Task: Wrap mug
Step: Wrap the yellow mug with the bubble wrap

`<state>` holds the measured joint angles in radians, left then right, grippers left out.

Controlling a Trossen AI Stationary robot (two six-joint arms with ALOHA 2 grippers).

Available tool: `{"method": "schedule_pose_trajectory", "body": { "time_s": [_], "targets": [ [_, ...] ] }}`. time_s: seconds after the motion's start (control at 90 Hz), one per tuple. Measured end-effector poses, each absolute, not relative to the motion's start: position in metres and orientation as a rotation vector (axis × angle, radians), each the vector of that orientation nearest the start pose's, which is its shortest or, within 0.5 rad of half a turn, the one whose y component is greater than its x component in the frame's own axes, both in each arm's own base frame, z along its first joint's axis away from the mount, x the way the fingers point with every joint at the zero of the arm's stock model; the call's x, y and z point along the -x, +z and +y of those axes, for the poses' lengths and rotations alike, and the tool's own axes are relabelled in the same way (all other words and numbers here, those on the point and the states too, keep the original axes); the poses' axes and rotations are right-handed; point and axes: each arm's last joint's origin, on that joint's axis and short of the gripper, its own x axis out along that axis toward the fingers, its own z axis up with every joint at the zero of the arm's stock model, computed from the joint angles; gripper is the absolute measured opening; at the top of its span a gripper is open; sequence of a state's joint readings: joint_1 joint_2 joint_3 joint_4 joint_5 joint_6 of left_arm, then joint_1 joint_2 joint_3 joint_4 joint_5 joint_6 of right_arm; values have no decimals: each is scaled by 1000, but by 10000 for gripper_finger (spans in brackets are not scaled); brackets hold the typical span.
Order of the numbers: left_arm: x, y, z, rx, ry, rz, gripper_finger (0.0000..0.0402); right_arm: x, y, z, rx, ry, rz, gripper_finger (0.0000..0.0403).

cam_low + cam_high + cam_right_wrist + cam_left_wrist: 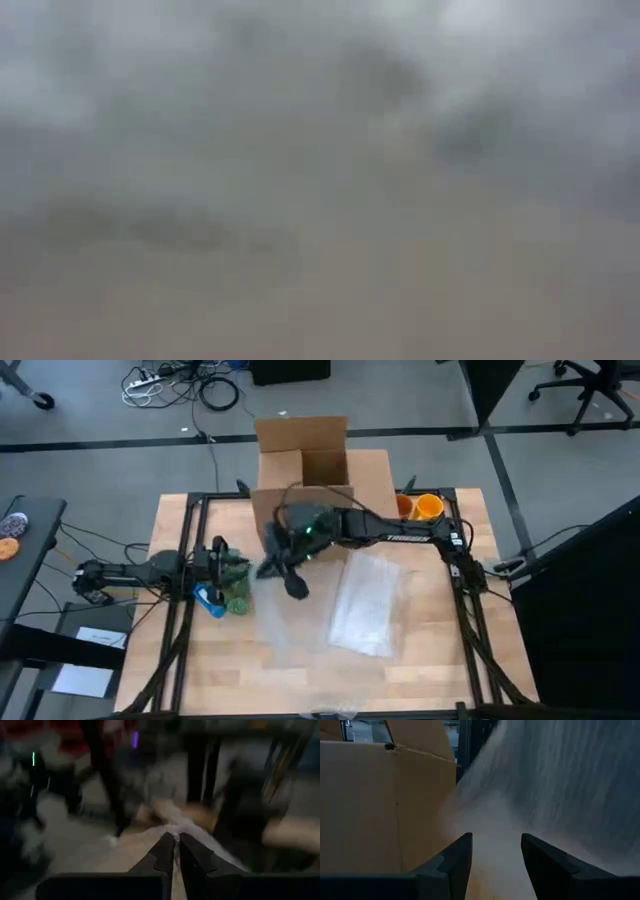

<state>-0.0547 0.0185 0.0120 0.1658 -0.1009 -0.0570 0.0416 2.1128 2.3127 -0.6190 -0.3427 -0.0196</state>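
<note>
Spanning the frame's centre, bubble wrap sheet (pixel 365 605) is partly raised off the table (pixel 430 670). Cardboard box (pixel 315 465) waits open, upper centre. Right gripper (pixel 175 851) pinches the sheet's edge to lift it. Left gripper (pixel 496 865) spread, centre-left. Mug: just right of the box.

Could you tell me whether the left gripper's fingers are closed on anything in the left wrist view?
No, the left gripper stands open, its two dark fingers apart with only pale wrapping sheet showing between and beyond them.
</note>
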Motion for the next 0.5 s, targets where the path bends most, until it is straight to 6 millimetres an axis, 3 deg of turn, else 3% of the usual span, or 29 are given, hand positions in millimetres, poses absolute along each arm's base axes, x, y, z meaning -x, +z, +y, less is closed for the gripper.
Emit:
{"method": "schedule_pose_trajectory", "body": {
  "time_s": [0.256, 0.5],
  "targets": [
    [-97, 182, -2, 69, 42, -160, 156, -438, 364, 74, -14, 283, 896, 0],
    [-97, 182, -2, 69, 42, -160, 156, -428, 319, 116, 52, 230, 1067, 2]
  ]
}}
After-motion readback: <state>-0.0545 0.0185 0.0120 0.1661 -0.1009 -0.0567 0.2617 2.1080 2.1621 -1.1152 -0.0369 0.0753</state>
